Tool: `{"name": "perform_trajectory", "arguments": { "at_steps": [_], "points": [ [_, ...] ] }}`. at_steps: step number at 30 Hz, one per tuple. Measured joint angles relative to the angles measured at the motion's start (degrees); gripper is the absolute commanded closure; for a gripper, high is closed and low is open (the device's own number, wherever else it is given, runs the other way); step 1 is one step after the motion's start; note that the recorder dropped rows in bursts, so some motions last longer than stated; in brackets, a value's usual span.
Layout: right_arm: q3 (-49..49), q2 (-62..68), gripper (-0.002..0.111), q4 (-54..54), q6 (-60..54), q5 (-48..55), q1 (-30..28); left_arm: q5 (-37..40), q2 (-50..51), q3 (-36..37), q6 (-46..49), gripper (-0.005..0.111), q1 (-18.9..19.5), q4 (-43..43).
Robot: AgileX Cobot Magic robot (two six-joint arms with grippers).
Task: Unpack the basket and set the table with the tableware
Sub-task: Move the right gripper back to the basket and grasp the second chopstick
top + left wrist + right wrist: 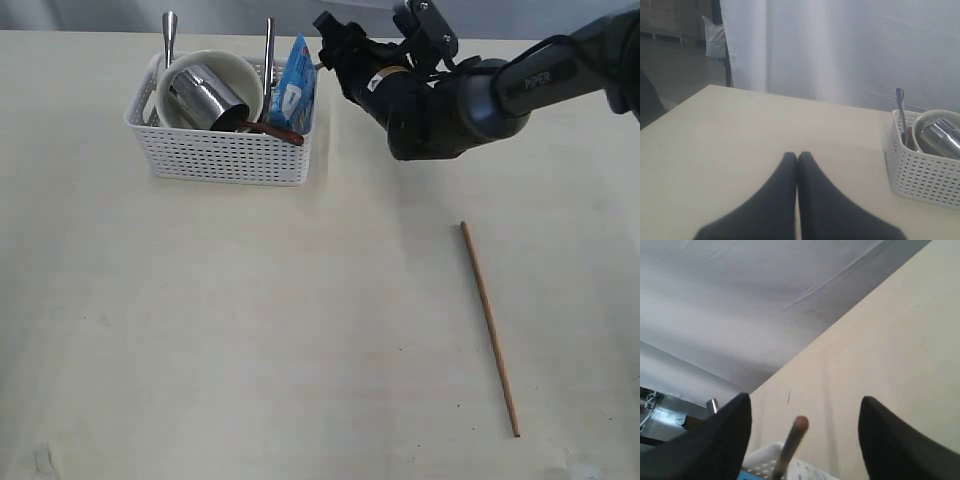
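One chopstick [489, 328] lies on the desk [250, 350]. We see the second chopstick [794, 435] standing in the basket [225, 160] between the right jaws, which are spread and not gripping. Left jaws are pressed together. We judge the wood light, stiff and slick, so pinch it near the top.

- White basket [225, 155] holding a cream bowl [200, 68], steel cup [203, 98] and blue packet [293, 92].
- Black right gripper [333, 48] hangs just beside the packet.
- Wooden chopstick [489, 325] lies flat on the table [250, 350], well apart.
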Motion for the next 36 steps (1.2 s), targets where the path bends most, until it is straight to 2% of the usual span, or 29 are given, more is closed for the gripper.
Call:
{"name": "perform_trajectory", "arguments": {
  "at_steps": [5,16,32,36],
  "points": [
    [-1.7,0.5,0.081,-4.3,2.0,0.0,0.0,0.0,0.0,0.0,0.0,0.107,0.0,0.0],
    [-1.9,0.7,0.108,-5.0,3.1,0.0,0.0,0.0,0.0,0.0,0.0,0.107,0.0,0.0],
    [-2.2,-0.5,0.109,-5.0,2.5,0.6,0.0,0.0,0.0,0.0,0.0,0.107,0.0,0.0],
    [-2.2,-4.2,0.109,-3.5,-4.7,5.2,-0.2,0.0,0.0,0.0,0.0,0.107,0.0,0.0]
  ]
}}
